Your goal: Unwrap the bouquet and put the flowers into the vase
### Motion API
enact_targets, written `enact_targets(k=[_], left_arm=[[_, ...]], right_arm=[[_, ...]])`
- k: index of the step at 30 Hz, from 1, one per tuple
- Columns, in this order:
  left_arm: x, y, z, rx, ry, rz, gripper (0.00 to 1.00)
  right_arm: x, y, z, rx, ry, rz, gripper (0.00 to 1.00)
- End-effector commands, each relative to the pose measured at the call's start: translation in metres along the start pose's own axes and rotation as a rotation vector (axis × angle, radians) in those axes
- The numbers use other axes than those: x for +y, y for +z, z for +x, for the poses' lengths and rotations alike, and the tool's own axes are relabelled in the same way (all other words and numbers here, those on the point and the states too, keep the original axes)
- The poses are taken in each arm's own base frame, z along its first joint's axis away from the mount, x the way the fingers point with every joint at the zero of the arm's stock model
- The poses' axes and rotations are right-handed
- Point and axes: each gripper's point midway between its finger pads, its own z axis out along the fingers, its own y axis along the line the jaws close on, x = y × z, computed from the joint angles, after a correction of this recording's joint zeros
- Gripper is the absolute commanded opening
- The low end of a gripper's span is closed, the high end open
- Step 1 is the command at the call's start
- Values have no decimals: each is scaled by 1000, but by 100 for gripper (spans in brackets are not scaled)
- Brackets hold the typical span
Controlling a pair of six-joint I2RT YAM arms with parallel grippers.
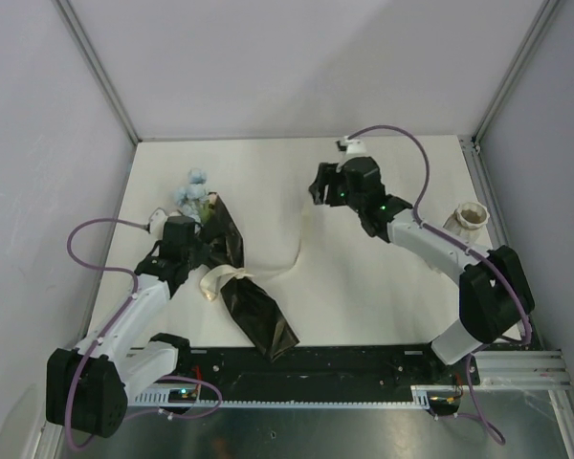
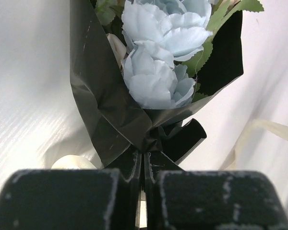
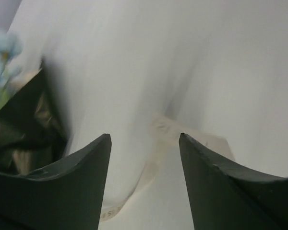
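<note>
- Top external: the bouquet (image 1: 228, 239) lies on the left part of the table (image 1: 364, 287), well apart from the vase (image 1: 471, 215), which stands at the far right beside the right arm (image 1: 430, 244).
- Long axis is diagonal. The flowers (image 1: 193, 191) point to the far-left corner and the black paper (image 1: 258, 320) tail points to the near edge.
- Left wrist view: the left gripper (image 2: 144, 165) is pressed together on the paper at the bundle's neck, just below the blue blooms.
- The right gripper (image 3: 144, 139) is spread with nothing between its fingers, hovering over the cream ribbon (image 1: 292, 256). The ribbon's tail lies slack across the table.
- Step, my read: the ribbon is still around the paper and the unwrap is in hand. Flowers not yet out of the paper.
- Next move calls for the right gripper to take the ribbon at the bouquet's waist and pull it loose while the left pins the neck. Risk: the stems drag along.
</note>
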Motion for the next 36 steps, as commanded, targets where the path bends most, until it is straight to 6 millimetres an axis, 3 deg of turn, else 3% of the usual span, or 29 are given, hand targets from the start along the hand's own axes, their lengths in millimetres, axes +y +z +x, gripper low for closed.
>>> enact_targets(k=[1,5,8,11,14,20,28,36], left_arm=[[-19,-7,-13,-25,-46,69,10],[-24,-9,-13,-17,-39,86,38],[-28,-11,-14,-8,-25,96,50],[-30,-14,-17,-8,-13,92,56],[-29,-17,-23,-27,1,77,59],[-22,-19,-29,-50,25,34,64],[-12,-13,-24,-35,33,-8,60],[-6,-10,-24,-39,23,-33,49]], right_arm=[[75,-28,16,100,-107,-241,68],[120,-33,54,177,-165,-387,72],[150,-34,80,221,-175,-487,72],[184,-39,101,242,-192,-629,70],[212,-40,122,239,-221,-744,67],[240,-24,155,231,-251,-791,66],[260,-6,190,253,-309,-801,63],[265,1,206,272,-331,-794,56]])
